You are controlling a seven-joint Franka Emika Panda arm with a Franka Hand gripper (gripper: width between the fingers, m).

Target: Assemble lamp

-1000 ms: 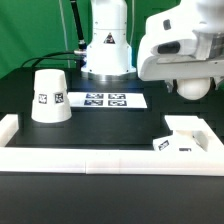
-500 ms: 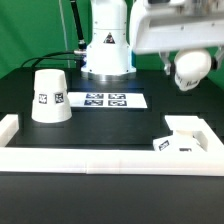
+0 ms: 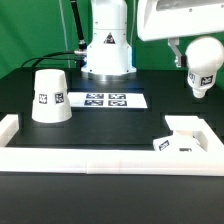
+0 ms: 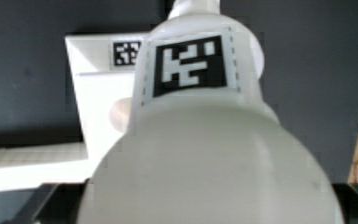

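My gripper [image 3: 197, 48] is at the exterior view's upper right, shut on the white bulb [image 3: 203, 68], and holds it in the air well above the table. A tag on the bulb faces the camera. In the wrist view the bulb [image 4: 202, 150] fills the frame, its tagged neck pointing away. The blocky base [image 3: 185, 137] lies on the table below the bulb, against the rail, and it also shows in the wrist view [image 4: 98, 70] behind the bulb. The cup-shaped shade [image 3: 50, 97] stands wide end down at the exterior view's left.
The marker board [image 3: 105, 100] lies flat in the middle of the black table. The long white border rail [image 3: 100, 160] runs along the front and turns up at both ends. The robot's base [image 3: 107, 45] stands at the back.
The gripper has risen and moved to the exterior view's right with the bulb, and the bulb has turned so that its tag now faces the camera.
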